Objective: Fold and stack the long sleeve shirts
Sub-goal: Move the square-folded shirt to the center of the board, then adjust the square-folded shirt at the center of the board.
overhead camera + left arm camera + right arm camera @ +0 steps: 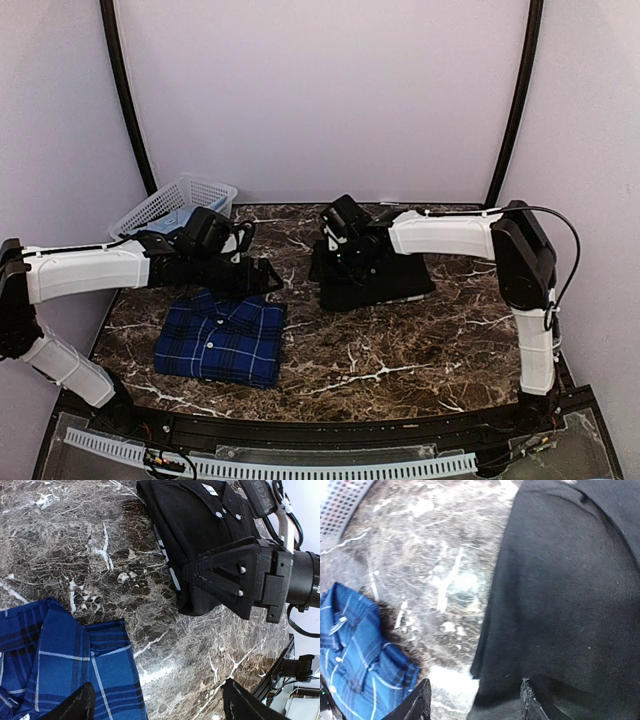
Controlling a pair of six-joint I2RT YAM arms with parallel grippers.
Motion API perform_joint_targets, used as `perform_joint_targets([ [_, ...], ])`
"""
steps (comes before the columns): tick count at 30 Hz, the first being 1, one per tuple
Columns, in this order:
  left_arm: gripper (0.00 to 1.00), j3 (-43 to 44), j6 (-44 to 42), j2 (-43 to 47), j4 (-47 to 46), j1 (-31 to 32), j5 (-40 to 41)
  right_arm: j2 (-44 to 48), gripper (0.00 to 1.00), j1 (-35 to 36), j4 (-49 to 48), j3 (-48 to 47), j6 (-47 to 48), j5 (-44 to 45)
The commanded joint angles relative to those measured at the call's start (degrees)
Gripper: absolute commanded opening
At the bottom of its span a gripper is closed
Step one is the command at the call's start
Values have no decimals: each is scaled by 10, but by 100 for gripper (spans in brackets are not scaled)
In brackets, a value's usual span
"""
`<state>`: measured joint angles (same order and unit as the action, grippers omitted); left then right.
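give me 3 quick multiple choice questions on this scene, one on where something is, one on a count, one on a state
1. Where does the basket stand?
A) far left corner of the table
B) near right corner
C) middle of the near edge

2. How many folded shirts lie on the table?
A) one
B) two
C) four

3. How is the left pincer?
A) shut on cloth
B) shut on the basket
C) open and empty

Answers:
1 A, it sits at the back left.
2 B, a blue plaid shirt and a black shirt lie apart.
3 C, it stands wide with nothing in it.
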<state>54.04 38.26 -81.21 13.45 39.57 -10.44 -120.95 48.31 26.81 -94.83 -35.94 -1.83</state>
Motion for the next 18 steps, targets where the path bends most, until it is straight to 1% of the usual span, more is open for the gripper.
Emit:
perform_joint_targets([
  [1,87,-9,12,37,32,-8,47,68,57,-2,-45,31,6,-28],
  [4,87,-18,19,57,71,-22,88,84,57,3,-59,50,14,-78],
  [5,87,-23,22,67,81,-34,118,86,59,9,-58,55,16,-91],
  [7,87,-34,25,84,109,-58,140,89,64,29,-68,73,19,-114],
  [11,87,-66,22,124,124,-106,131,88,72,64,-111,115,1,-141],
  [14,87,-70,16,144,139,-129,132,71,73,86,-130,122,-8,-140],
  [18,87,-62,11,154,152,-138,130,43,74,110,-138,113,-20,-132],
])
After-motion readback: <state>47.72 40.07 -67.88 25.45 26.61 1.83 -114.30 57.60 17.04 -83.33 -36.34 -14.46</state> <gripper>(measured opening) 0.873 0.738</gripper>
